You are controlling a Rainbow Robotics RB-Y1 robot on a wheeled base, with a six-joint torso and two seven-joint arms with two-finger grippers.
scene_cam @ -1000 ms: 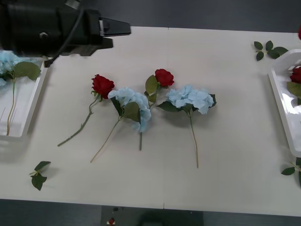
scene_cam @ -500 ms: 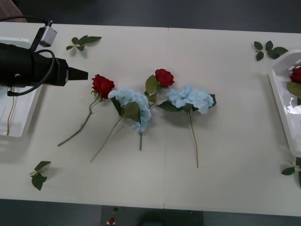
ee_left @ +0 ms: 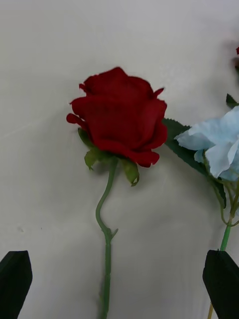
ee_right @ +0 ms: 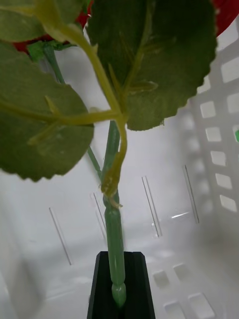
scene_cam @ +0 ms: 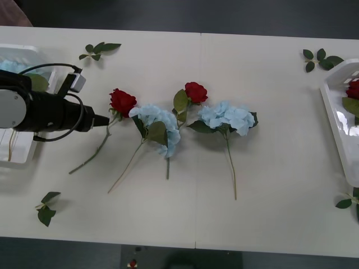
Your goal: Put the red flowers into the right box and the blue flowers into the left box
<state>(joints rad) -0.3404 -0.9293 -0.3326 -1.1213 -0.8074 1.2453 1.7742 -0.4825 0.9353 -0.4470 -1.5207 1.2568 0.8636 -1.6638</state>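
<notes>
Two red flowers lie on the table, one (scene_cam: 122, 101) left of centre and one (scene_cam: 196, 92) further right. Between and beside them lie two blue flowers (scene_cam: 160, 126) (scene_cam: 227, 116). My left gripper (scene_cam: 104, 119) is low at the left rose's stem. It stands open (ee_left: 118, 286), with the stem (ee_left: 106, 259) between its fingers and the bud (ee_left: 119, 114) ahead. My right gripper (ee_right: 119, 291) is shut on a red flower's stem (ee_right: 113, 224) over the right box (ee_right: 209, 149). The right box (scene_cam: 336, 120) holds a red flower (scene_cam: 353, 89). The left box (scene_cam: 25, 152) holds a blue flower (scene_cam: 10, 66).
Loose leaf sprigs lie at the far left (scene_cam: 98, 49), far right (scene_cam: 321, 59), near left (scene_cam: 46, 208) and near right (scene_cam: 348, 200). The table's near half, in front of the stems, is bare.
My left arm has swung from over the left box, at the table's far side, toward the near side and right. It now sits at the leftmost rose's stem.
</notes>
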